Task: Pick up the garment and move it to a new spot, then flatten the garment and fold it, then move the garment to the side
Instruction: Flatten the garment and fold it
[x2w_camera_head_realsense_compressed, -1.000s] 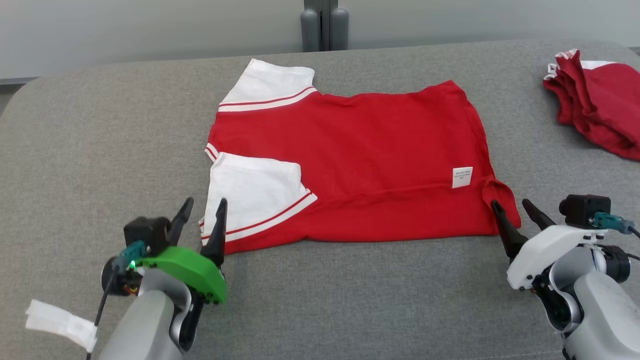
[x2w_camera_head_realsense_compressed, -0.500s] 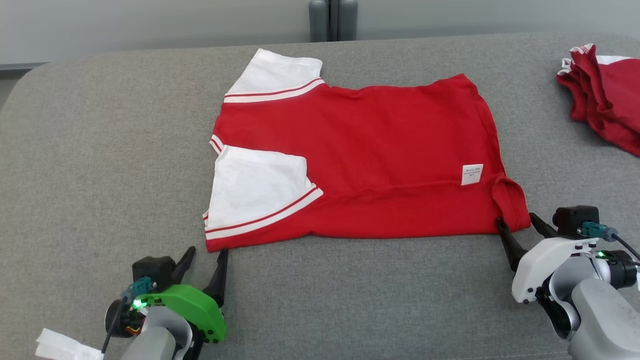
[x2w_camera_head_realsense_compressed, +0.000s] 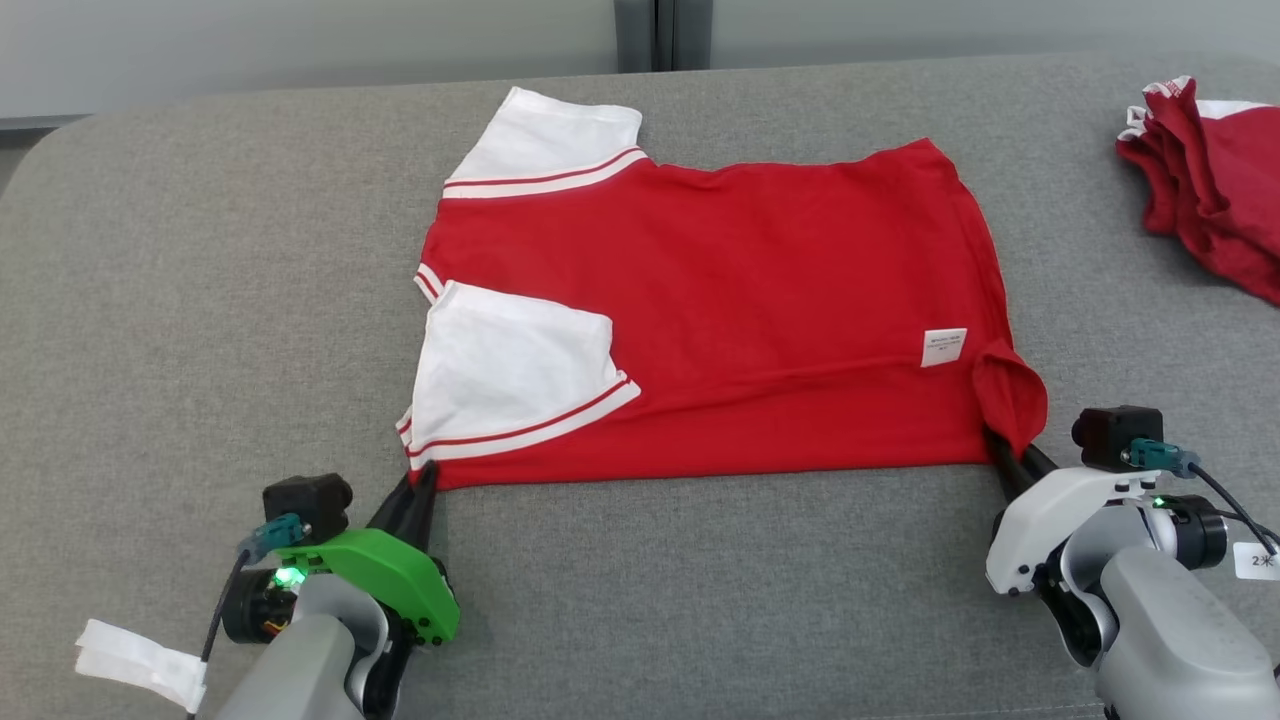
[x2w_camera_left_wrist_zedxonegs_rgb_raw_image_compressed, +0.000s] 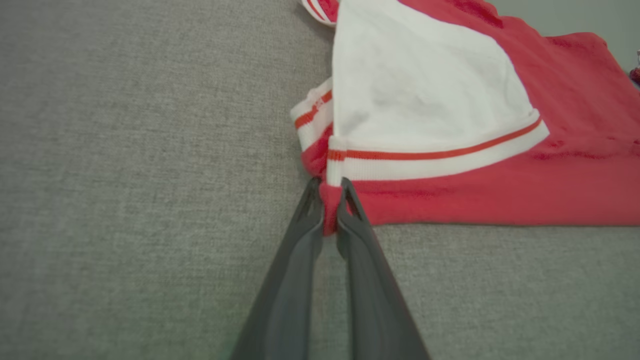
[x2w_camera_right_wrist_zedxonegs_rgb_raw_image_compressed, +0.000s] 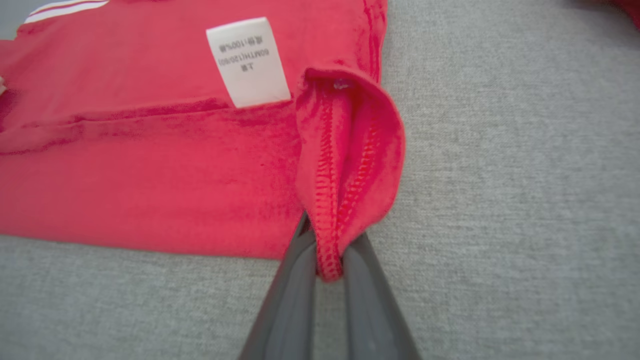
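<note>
Seeing the garment spread flat mid-desk, plain red side up, sleeves toward robot's left, hem toward its right. Got the near edge folded inward, with one white sleeve lying on the red body; other white sleeve out at the far left corner. Have left tool pressed together on the garment's near-left corner: in left wrist view, red fabric nipped between the dark fingers, just below the sleeve's striped white band. Have right tool pinching the near-right hem corner, hem curled over just above it; in right wrist view, stitched edge wedged between both fingertips. Spotting white care label just beside that curl, print upside down in that view. Can't tell about any lift of either corner off the desk. Also a second red-and-white cloth pile bunched at the desk's far right, well apart from the garment.
</note>
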